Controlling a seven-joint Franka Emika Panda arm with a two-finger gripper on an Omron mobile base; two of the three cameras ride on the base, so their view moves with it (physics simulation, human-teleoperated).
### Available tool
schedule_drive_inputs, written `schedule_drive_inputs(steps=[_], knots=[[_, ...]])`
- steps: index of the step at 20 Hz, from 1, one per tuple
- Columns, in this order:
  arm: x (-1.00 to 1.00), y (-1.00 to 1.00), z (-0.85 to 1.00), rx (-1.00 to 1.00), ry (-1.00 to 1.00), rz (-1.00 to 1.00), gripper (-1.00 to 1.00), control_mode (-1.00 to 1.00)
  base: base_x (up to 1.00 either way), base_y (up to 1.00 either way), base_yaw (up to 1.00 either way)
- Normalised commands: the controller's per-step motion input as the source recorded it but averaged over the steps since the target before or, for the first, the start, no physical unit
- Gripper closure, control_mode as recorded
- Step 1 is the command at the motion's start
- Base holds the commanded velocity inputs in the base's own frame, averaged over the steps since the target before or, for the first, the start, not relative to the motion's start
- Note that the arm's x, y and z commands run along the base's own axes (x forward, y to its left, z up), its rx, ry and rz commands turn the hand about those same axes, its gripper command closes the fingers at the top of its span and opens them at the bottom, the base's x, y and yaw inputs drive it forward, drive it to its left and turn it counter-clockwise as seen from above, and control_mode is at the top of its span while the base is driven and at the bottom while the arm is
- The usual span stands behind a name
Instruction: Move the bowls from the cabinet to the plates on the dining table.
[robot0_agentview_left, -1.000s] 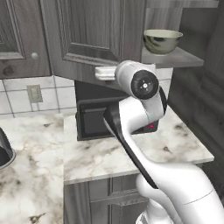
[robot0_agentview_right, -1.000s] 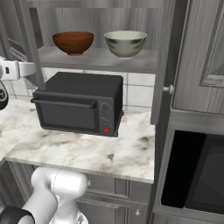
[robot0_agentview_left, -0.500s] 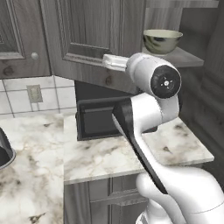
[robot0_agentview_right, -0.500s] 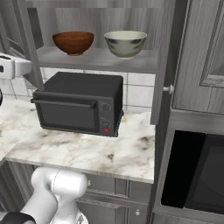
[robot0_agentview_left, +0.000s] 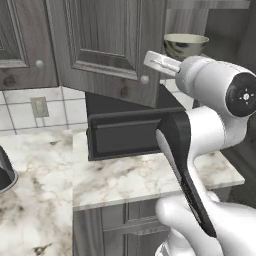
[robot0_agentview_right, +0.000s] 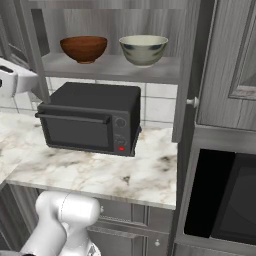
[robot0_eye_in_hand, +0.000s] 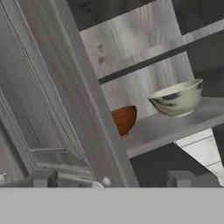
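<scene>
Change: against the frames a second back, the arm has swung right along the cabinet (robot0_agentview_right: 200, 75) front — its hand now sits just before the open door (robot0_agentview_left: 107, 45).
Gripper: gripper (robot0_eye_in_hand: 118, 178) spread wide, nothing between its tips.
Bowls: brown bowl (robot0_agentview_right: 83, 48) and cream bowl (robot0_agentview_right: 143, 49) both on the shelf (robot0_agentview_right: 112, 66), side by side, above the black oven (robot0_agentview_right: 90, 118).
From the hand: door edge partly hides the brown bowl; cream bowl in plain sight.
Meaning: likely lining up for a first reach — neither bowl touched yet.
</scene>
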Motion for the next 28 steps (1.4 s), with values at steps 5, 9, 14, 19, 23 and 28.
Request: schedule_drive_inputs(steps=[5,9,14,19,23,28], knots=[[-0.49,-0.51,0.0,0.14,0.0,0.09,-1.0,-1.0,0.0,0.0,0.0],[-0.12,-0.51,0.0,0.12,0.0,0.15,-1.0,-1.0,0.0,0.0,0.0],[0.04,-0.44,-0.07,0.06,0.07,0.21,-1.0,-1.0,0.0,0.0,0.0],[0.12,-0.25,-0.33,0.0,0.14,0.24,-1.0,-1.0,0.0,0.0,0.0],[0.17,-0.12,-0.13,0.0,0.11,0.2,-1.0,-1.0,0.0,0.0,0.0],[0.36,0.0,0.01,0.0,0.01,0.02,-1.0,-1.0,0.0,0.0,0.0]])
